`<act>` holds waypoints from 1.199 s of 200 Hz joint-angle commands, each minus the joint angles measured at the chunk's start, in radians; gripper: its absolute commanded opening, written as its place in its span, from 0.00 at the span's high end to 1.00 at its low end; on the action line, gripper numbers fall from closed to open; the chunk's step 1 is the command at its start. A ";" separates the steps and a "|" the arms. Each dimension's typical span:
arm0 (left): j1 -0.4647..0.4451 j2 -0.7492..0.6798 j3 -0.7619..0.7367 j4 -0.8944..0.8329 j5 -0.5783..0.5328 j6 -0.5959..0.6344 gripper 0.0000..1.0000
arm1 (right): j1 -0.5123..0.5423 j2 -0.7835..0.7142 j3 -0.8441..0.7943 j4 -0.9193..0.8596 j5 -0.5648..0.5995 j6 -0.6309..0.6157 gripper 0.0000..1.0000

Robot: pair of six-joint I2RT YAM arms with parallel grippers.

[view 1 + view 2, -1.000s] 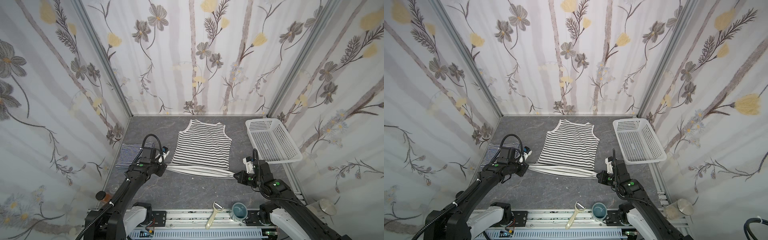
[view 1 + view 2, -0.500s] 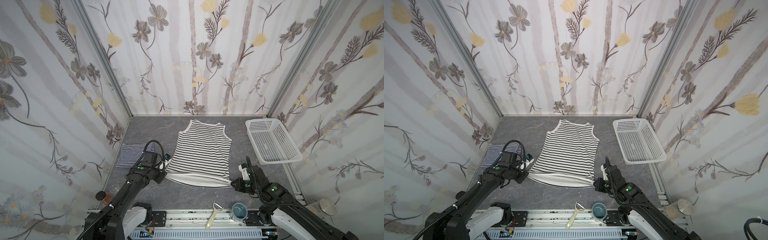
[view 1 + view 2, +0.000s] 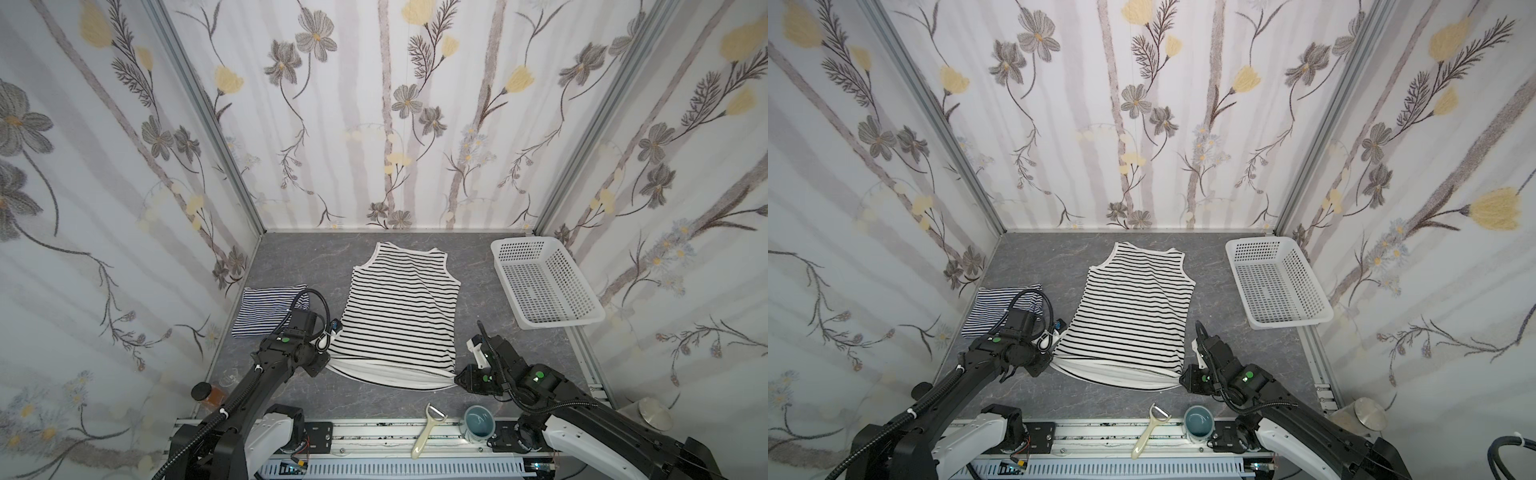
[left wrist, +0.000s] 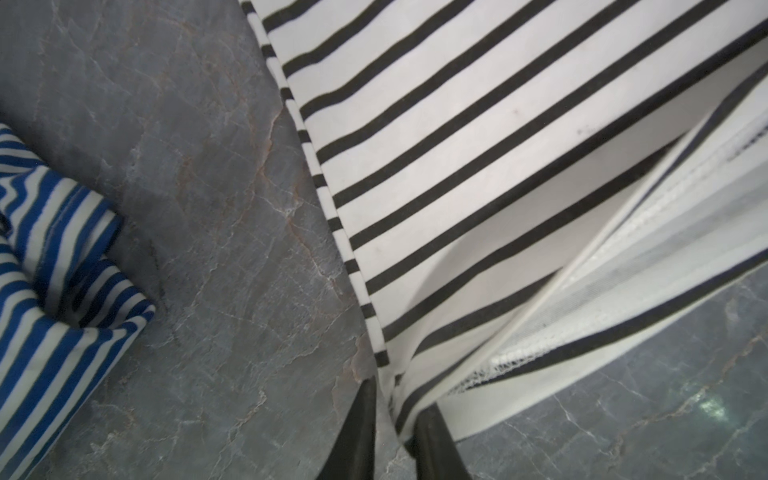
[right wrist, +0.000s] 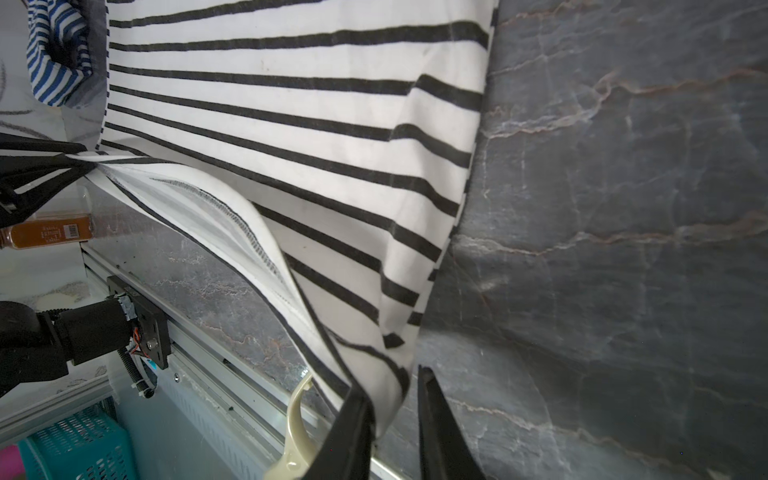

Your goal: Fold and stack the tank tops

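The white tank top with wide black stripes [image 3: 399,316] [image 3: 1133,316] lies flat in mid-table, its hem toward the front and opened slightly. My left gripper [image 3: 324,365] [image 4: 397,399] sits at the hem's left corner, and its jaws stand a little apart with the corner lying loosely between them. My right gripper [image 3: 457,380] [image 5: 390,382] is at the hem's right corner, also parted, the cloth draped against one finger [image 5: 353,419]. The fine navy-striped tank top [image 3: 266,309] [image 4: 62,266] lies folded at the left, beside the left arm.
A white perforated basket [image 3: 521,242] stands at the back right. On the front rail lie a cream peeler [image 3: 428,428] and a blue cup [image 3: 478,422]. A brown bottle [image 3: 208,392] lies at the front left. Floral curtain walls close in three sides.
Both grippers drew the hem toward the front edge and down onto the table, stretching the top flat. Their jaws were shut on the hem corners and now stand parted.
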State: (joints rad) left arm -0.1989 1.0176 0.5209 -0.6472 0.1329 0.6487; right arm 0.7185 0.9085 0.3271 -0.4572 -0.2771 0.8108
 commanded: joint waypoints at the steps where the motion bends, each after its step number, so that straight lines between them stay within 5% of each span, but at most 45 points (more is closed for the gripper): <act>1: -0.003 -0.012 0.000 -0.057 0.000 0.053 0.67 | 0.007 -0.007 0.025 -0.010 0.004 0.010 0.77; 46: 0.001 -0.059 0.048 -0.112 0.002 0.118 0.63 | 0.007 -0.056 0.096 -0.073 0.013 -0.025 0.75; 90: -0.018 0.081 0.178 -0.060 0.178 0.040 0.56 | 0.007 0.100 0.114 0.053 0.030 -0.007 0.75; 142: -0.114 0.325 0.280 -0.003 0.285 -0.001 0.56 | 0.009 0.306 0.154 0.197 -0.012 -0.039 0.68; 240: -0.327 0.509 0.294 0.018 0.361 -0.040 0.56 | 0.075 0.392 0.131 0.286 -0.066 -0.030 0.59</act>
State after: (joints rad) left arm -0.5110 1.5105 0.8139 -0.6319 0.4629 0.6079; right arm 0.7761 1.2877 0.4618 -0.2214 -0.3309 0.7834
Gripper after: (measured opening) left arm 0.441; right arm 0.408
